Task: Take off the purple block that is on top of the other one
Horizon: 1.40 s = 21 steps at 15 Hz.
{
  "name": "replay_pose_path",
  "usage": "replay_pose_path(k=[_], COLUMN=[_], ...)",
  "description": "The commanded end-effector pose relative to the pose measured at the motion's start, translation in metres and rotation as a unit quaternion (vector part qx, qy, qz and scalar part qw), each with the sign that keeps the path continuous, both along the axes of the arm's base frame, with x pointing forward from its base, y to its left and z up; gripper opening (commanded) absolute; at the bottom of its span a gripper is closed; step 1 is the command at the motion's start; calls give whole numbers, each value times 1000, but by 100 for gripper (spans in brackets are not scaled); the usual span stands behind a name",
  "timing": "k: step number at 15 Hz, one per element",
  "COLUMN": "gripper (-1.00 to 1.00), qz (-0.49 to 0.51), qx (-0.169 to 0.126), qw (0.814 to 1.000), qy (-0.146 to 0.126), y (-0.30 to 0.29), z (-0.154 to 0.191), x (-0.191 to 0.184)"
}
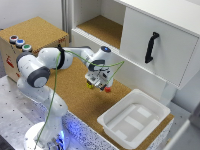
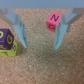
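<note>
Wrist view: purple block (image 2: 5, 38) stacked on yellow-green cube (image 2: 10, 50), just outside one finger (image 2: 18, 29); gripper (image 2: 40, 44) spread wide, holding nothing; red cube (image 2: 53, 21) near opposite finger. Block prob. light, rigid, smooth-faced; pinch opposite side faces, above the seam w/ lower cube.

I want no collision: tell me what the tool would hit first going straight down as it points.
Likely bare cork tabletop: the open tool straddles empty surface, purple block beside one finger, red cube near the other. Depth is unclear.
</note>
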State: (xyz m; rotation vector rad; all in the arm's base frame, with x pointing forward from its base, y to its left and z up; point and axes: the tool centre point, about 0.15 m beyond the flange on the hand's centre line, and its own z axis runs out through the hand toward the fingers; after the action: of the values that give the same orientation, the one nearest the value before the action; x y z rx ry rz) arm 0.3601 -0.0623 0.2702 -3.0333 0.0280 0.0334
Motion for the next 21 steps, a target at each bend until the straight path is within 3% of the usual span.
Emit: replay_pose_path(k=[1,6,9,13,20,21], gripper=[-100,-100,-100,-100,-100,100], qz=[10,31,79,148,153,148], qx=[5,19,47,109,99,91], qw=[1000,999,996,983,983,985], qy=[17,24,17,19,6,9], y=[27,64,110,187,192,189], z=[-21,-33,-17,13,14,14], x=[28,39,37,22,41,43])
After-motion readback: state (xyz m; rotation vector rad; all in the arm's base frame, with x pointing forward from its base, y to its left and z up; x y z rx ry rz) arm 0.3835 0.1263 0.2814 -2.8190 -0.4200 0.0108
